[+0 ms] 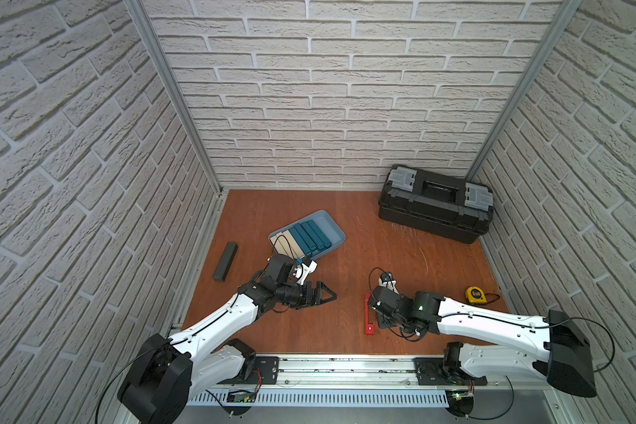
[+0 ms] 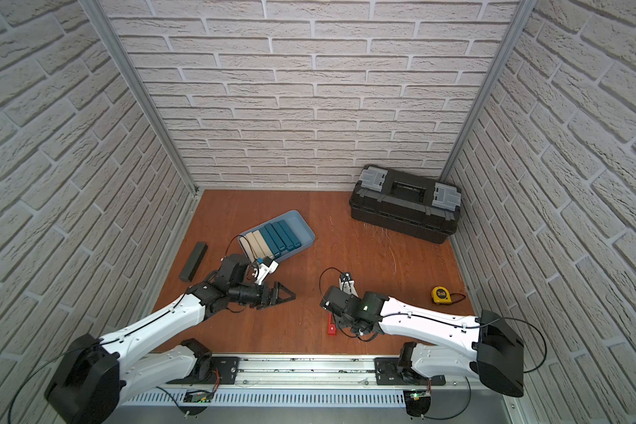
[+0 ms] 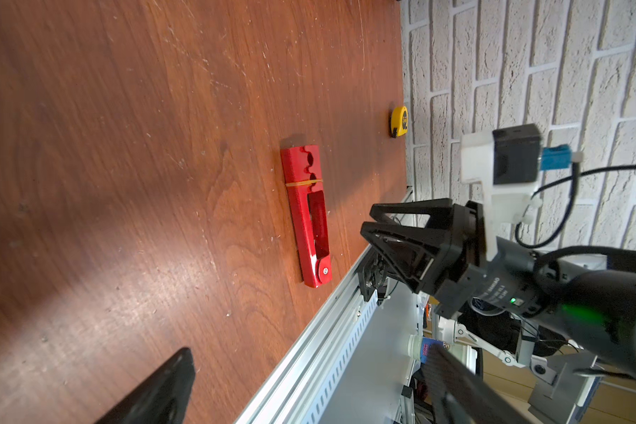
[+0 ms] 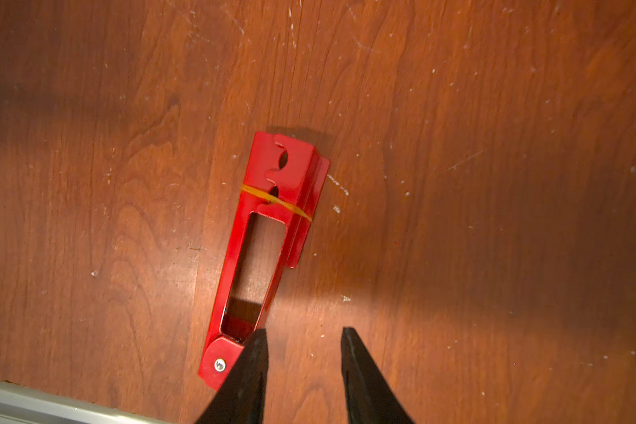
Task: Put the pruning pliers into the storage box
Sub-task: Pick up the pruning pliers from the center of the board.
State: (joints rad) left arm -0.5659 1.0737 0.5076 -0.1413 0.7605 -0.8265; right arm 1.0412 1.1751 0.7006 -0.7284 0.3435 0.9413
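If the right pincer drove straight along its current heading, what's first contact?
Likely the red pruning pliers: in the right wrist view one finger overlaps their pivot end, while the open right pincer straddles bare table beside them. Depth is unclear; it may only touch wood.

Wooden tabletop (tray, toolbox, red pliers)

Red pliers lie outside the blue box holding the teal and cream bars
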